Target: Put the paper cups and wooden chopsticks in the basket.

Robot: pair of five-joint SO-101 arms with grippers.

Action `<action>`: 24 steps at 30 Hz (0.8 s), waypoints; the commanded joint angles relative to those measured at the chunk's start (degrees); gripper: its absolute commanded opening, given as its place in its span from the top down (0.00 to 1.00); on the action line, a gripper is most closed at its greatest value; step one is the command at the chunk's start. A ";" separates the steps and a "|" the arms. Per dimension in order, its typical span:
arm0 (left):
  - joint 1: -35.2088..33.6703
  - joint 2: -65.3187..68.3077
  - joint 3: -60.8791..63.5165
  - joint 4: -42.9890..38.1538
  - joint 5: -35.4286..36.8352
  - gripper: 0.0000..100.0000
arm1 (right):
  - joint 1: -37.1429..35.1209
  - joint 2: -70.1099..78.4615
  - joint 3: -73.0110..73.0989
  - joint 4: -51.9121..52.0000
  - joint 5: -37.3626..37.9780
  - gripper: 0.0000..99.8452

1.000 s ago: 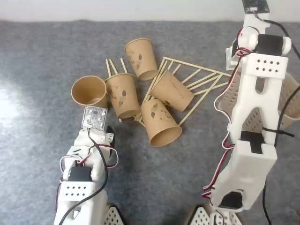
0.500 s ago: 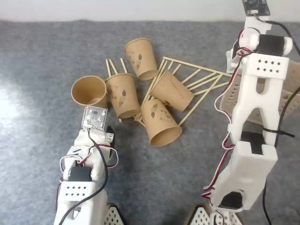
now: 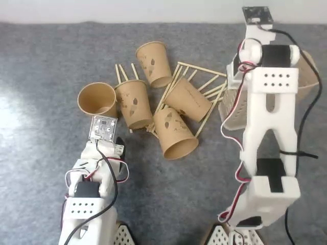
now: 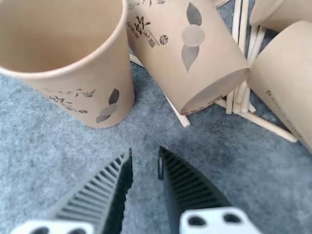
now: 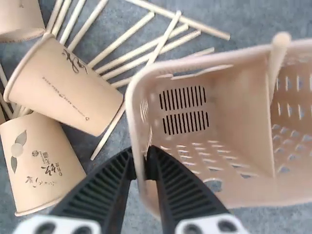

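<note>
the worktop (image 3: 41, 66) is covered edge to edge in a grey, carpet-like mat, and a pale strip (image 3: 127, 10) runs along its far edge. nothing more of the room comes through on my feeds.

my left pincer (image 4: 145, 168) sits low over bare mat on the near left side. its jaws are a narrow gap apart and hold nothing. just beyond its tips stands an upright paper cup (image 4: 63, 53), mouth up, and a second cup (image 4: 187, 48) lies on its side just beside that one. i can't tell whether the tips touch the mat.

my right pincer (image 5: 141, 152) is clamped on the basket (image 5: 229, 112), one finger inside its wall and one outside. the basket is slotted, beige plastic, and its open mouth faces the wrist camera. from the high camera it shows toward the right edge (image 3: 231, 109), mostly under the right arm.

five paper cups sit around the middle of the worktop. the upright cup (image 3: 97, 99) is the one nearest the left edge. the other four lie tipped over: one beside it (image 3: 134, 103), one closest to the far edge (image 3: 154, 64), one next to the basket (image 3: 188, 98) and one nearest the near edge (image 3: 174, 133).

the wooden chopsticks (image 3: 204, 84) fan out across the mat under and between the tipped cups. several ends run up to the basket's wall (image 5: 146, 46). no cup lies inside the basket, but one chopstick stands in it.
</note>
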 commanded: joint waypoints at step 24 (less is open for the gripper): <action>0.44 -0.62 -0.31 -1.49 0.09 0.92 | -4.62 -17.71 18.11 2.24 -0.62 0.99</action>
